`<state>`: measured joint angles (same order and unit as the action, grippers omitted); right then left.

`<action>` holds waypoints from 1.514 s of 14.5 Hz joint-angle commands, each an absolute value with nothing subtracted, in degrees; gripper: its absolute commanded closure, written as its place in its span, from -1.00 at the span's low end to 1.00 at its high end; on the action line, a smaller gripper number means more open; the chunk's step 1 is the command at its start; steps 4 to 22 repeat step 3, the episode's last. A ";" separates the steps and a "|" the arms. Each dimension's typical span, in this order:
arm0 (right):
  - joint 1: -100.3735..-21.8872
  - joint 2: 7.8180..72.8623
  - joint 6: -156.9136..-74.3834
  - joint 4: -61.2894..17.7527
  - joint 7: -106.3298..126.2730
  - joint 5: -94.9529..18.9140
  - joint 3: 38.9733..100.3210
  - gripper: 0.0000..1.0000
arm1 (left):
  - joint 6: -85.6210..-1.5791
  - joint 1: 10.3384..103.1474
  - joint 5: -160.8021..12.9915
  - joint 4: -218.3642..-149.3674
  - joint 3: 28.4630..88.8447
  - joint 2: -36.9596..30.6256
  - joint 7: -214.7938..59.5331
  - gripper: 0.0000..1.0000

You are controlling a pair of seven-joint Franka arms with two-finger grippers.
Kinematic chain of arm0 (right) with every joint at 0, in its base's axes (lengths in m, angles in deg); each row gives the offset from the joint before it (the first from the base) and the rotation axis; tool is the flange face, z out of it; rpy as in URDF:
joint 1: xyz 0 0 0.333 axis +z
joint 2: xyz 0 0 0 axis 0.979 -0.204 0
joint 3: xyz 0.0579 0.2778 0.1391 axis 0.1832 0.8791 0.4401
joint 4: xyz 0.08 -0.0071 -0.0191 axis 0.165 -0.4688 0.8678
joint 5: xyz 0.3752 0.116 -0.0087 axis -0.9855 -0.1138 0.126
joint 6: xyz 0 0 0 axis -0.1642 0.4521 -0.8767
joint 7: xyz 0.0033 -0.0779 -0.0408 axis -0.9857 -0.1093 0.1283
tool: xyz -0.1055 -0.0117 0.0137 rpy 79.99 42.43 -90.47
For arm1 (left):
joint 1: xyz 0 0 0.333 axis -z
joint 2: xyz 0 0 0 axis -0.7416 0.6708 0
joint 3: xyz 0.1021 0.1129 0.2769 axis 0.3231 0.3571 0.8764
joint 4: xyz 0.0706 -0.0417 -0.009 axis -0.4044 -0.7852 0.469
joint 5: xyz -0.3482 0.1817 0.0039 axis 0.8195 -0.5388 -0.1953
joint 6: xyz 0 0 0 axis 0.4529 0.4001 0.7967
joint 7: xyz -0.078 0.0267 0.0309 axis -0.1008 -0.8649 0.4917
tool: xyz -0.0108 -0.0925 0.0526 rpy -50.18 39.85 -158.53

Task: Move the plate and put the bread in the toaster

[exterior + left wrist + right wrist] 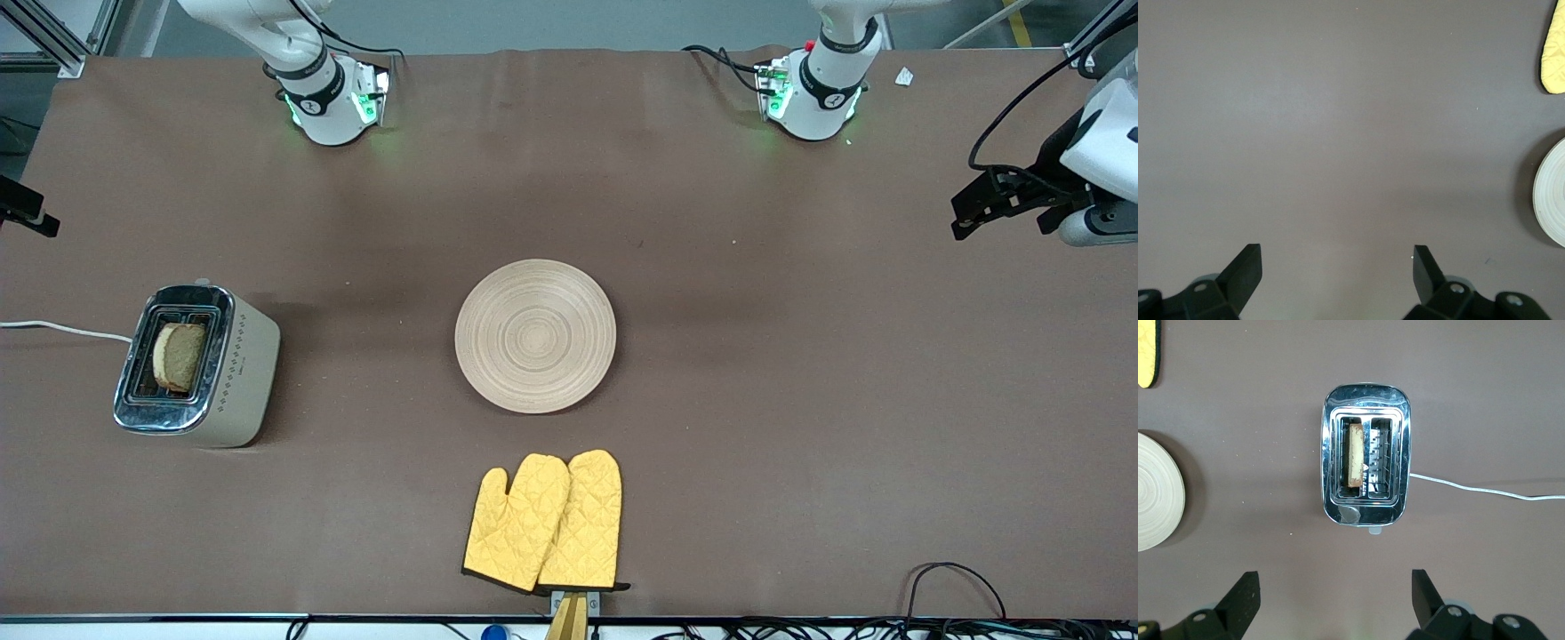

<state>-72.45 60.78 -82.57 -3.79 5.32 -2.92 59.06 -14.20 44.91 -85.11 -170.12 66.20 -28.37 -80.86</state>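
Yellow oven mitts (544,522) are lying nearest the front camera, at the table's near edge, just nearer that camera than the plate. Starting at the right arm's end of the table: the toaster (197,365) is sitting there with its white cord (64,330) trailing off the table's end, and the bread (179,356) is standing upright in one slot — its top edge is poking above the chrome. The right gripper (1335,603) is hovering above the toaster, jaws spread wide and holding nothing. At mid-table the plate (535,335) is resting bare, well apart from the toaster. At the left arm's end the left gripper (1337,277) is hanging over bare brown table (1338,133), fingers wide apart and empty too; the plate's rim is just showing at the edge of its wrist view.

Judging by this layout, both parts of the task are looking finished — the plate is sitting clear and the slice is already in its slot. Any next move is probably only a matter of both arms pulling back, or perhaps pressing the toaster's lever, without brushing the chrome top
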 commanded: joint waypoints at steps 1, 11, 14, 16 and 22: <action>-71.47 62.31 -82.21 -4.66 6.21 -3.11 59.45 -1.00 | -12.22 44.79 -83.70 -169.06 66.08 -27.91 -79.09 -1.00; -71.46 62.31 -82.21 -4.66 6.21 -3.11 59.36 -1.00 | -12.22 44.79 -83.69 -169.23 66.08 -27.82 -79.00 -1.00; -71.46 62.31 -82.21 -4.66 6.21 -3.11 59.36 -1.00 | -12.22 44.79 -83.69 -169.23 66.08 -27.82 -79.00 -1.00; -71.46 62.31 -82.21 -4.66 6.21 -3.11 59.36 -1.00 | -12.22 44.79 -83.69 -169.23 66.08 -27.82 -79.00 -1.00; -71.46 62.31 -82.21 -4.66 6.21 -3.11 59.36 -1.00 | -12.22 44.79 -83.69 -169.23 66.08 -27.82 -79.00 -1.00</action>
